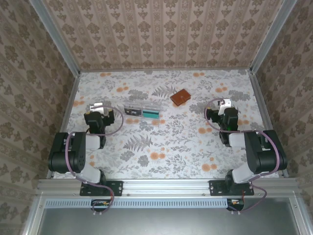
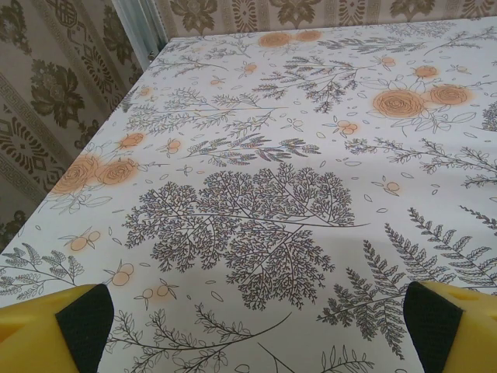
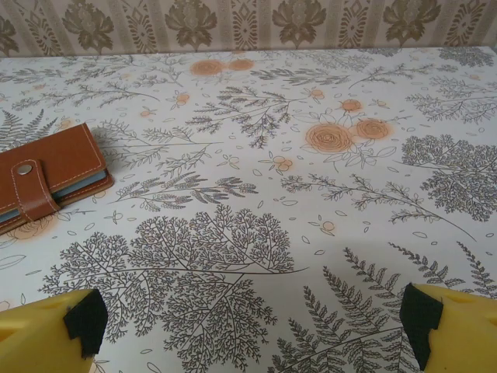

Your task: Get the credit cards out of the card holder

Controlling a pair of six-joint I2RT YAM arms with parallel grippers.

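The card holder point(image 1: 180, 98) is a small brown leather wallet lying flat at the back middle of the table. In the right wrist view the card holder point(image 3: 50, 167) sits at the left edge, its strap snapped shut and a blue-grey lining edge showing. A dark credit card point(image 1: 132, 111) and a teal credit card point(image 1: 151, 114) lie in a clear tray point(image 1: 143, 106) left of the wallet. My left gripper point(image 1: 98, 106) point(image 2: 256, 322) is open over bare cloth, left of the tray. My right gripper point(image 1: 224, 104) point(image 3: 252, 318) is open, right of the wallet, nothing between its fingers.
A floral cloth point(image 1: 166, 142) covers the table. Patterned walls point(image 1: 161, 29) and metal posts close in the back and both sides. The cloth's left edge point(image 2: 116, 116) runs close to the left gripper.
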